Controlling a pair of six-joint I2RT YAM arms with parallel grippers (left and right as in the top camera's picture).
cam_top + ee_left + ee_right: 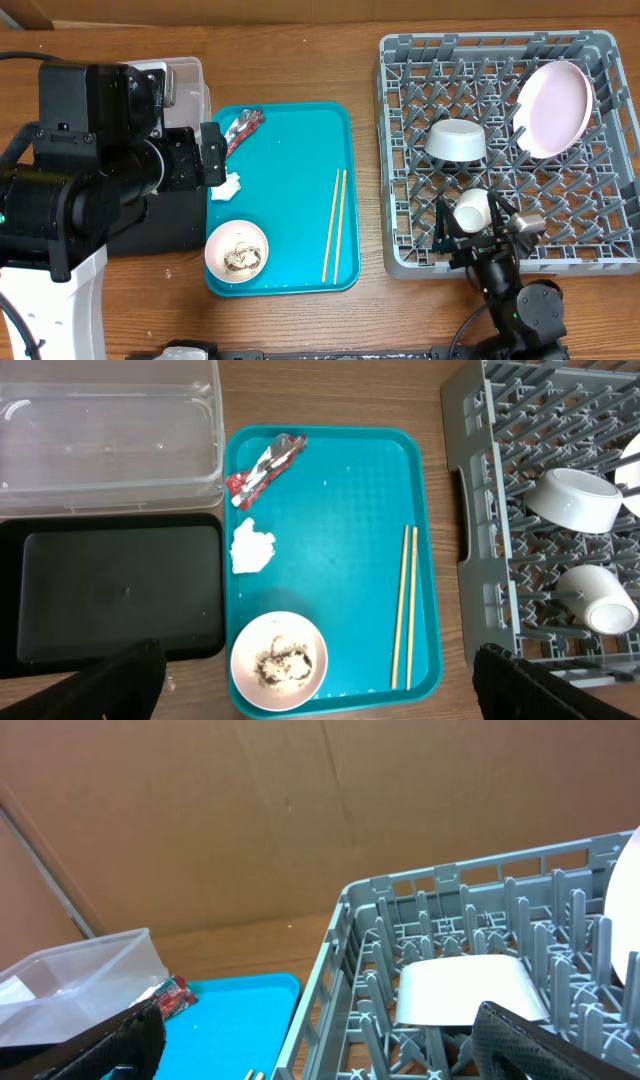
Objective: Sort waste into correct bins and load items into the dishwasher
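Both of your pincers are released, with jaws wide apart, and they grasp nothing. Your left gripper [318, 665] hangs above the teal tray [300, 130]. On this tray lie:

- the wrapper [240, 130] at the far left corner
- the napkin [228, 185] near it
- the small bowl [237, 250], with rice and brown scraps inside, at the near left corner
- the chopsticks [334, 225] along the right side

Left of the tray, the clear tub [110, 430] and the black bin [110, 590] stand side by side. The rack [480, 42] holds the pink plate [553, 108] leaning at the far right, the white bowl [456, 140] tilted, and the cup [472, 210] on its side. Your right gripper [475, 228] is at the near edge of the rack. From overhead the cup shows between its fingers, but I cannot tell if they touch.
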